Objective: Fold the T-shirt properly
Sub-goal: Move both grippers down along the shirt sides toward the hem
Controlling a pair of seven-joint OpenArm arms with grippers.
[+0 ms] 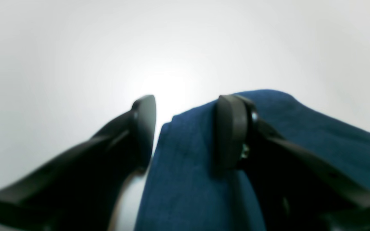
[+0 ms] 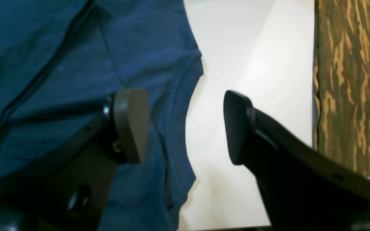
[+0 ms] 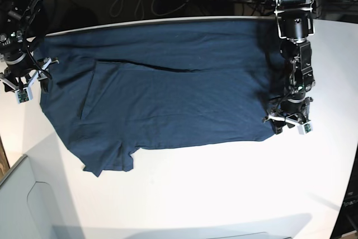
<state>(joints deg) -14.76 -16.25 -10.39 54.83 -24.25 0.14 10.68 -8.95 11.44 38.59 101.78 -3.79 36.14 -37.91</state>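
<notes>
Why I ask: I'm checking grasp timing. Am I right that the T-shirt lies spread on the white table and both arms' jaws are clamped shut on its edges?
Not quite. The T-shirt does lie spread on the white table, but both wrist views show the left gripper and right gripper with jaws open, over its edges.

Navy T-shirt [image 3: 168,99] spread flat

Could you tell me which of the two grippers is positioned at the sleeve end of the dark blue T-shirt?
The right gripper, on the base view's left, is over the collar edge of the dark blue cotton T-shirt. The left gripper sits at the straight bottom-hem end.
</notes>
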